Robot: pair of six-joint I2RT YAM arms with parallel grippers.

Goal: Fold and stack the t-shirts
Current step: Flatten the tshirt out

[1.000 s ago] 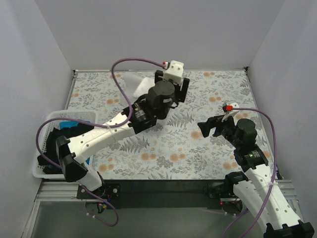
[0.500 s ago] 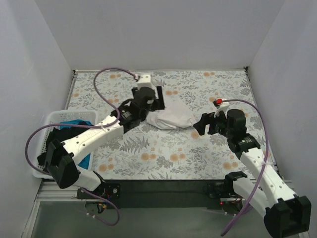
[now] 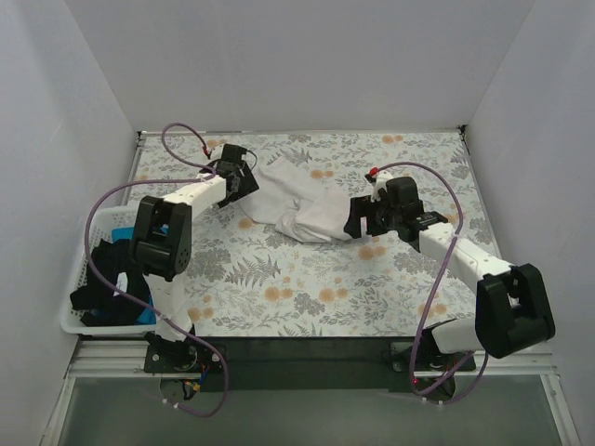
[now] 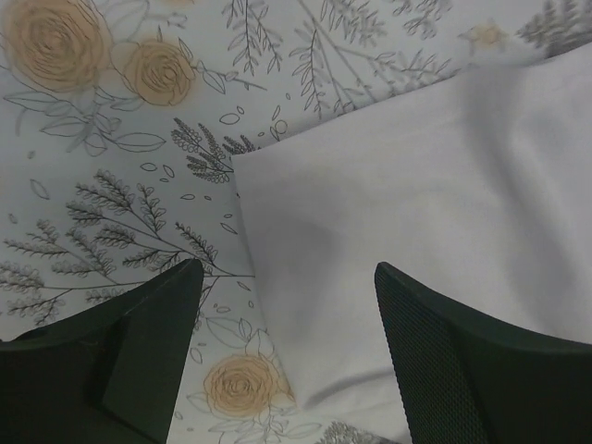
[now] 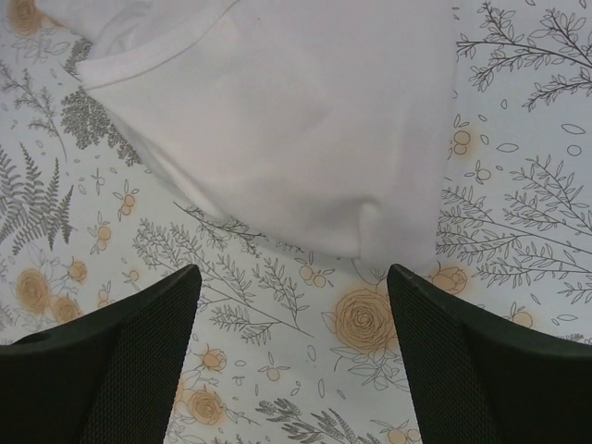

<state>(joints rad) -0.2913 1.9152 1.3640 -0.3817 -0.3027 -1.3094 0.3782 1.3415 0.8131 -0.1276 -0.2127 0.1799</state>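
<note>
A white t-shirt [image 3: 302, 200] lies crumpled and stretched out at the back centre of the floral tablecloth [image 3: 307, 279]. My left gripper [image 3: 244, 183] is open over the shirt's left end. In the left wrist view the gripper [image 4: 287, 361] straddles the shirt's corner and edge [image 4: 416, 185] without gripping it. My right gripper [image 3: 354, 221] is open at the shirt's right end. In the right wrist view the gripper [image 5: 291, 361] hangs over bare cloth just short of the shirt's hem [image 5: 305, 120]. Black [image 3: 107, 274] and bright blue [image 3: 127, 229] shirts lie in the basket.
The white slotted basket [image 3: 70, 311] stands at the table's left edge, by the left arm's base. Grey walls close the table at the back and both sides. Purple cables loop from both wrists.
The left arm has swung left from the back centre to the shirt's left end. The white shirt now lies spread wider on the table. The right arm has come down to its right end.
</note>
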